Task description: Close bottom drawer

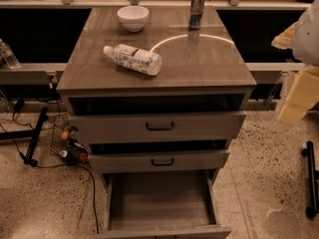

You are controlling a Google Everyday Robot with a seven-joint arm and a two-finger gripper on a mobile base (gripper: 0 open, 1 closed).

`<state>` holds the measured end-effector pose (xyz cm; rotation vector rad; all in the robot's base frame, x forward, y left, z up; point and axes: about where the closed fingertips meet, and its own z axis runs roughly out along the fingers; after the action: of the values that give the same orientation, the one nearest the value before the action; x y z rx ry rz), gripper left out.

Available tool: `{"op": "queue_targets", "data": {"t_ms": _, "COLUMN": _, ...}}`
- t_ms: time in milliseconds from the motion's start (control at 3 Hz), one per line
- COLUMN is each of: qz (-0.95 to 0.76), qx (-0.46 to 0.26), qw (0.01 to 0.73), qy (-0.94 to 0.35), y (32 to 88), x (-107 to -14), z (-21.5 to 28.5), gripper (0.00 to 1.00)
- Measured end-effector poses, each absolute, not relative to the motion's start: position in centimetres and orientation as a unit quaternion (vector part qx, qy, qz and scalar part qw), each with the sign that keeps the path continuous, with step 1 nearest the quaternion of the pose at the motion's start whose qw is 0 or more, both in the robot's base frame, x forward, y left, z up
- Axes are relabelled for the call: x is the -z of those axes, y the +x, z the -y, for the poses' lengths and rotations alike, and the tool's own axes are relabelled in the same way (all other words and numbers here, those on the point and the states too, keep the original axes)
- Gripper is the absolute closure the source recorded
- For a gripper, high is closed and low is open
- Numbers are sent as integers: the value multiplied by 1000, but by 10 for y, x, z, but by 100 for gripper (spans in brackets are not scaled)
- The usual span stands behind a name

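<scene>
The grey wood-grain cabinet [159, 63] has three drawers. The bottom drawer [159, 198] is pulled far out toward me, and its long grey tray is open and empty. The top edge of its front panel [164, 231] lies at the lower frame edge, with the handle out of view. The middle drawer [159, 161] and top drawer [158, 126] stick out a little, each with a black bar handle. My gripper [295, 101] shows as cream-coloured parts at the right edge. It hangs beside the cabinet's right side, higher than the cabinet top, apart from all drawers.
On the cabinet top lie a plastic water bottle [133, 59] on its side, a white bowl [133, 18] and an upright can [196, 10]. A wire basket [67, 141] with small items and cables sits on the floor at left. Black stand legs are at left [36, 136] and right [311, 178].
</scene>
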<state>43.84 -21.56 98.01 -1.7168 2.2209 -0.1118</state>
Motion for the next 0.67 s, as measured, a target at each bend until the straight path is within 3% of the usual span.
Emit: {"op": "queue_targets", "data": {"t_ms": 667, "qz": -767, "qx": 32, "qw": 159, "qy": -621, "y": 436, "x": -951, "z": 210, "gripper": 0}}
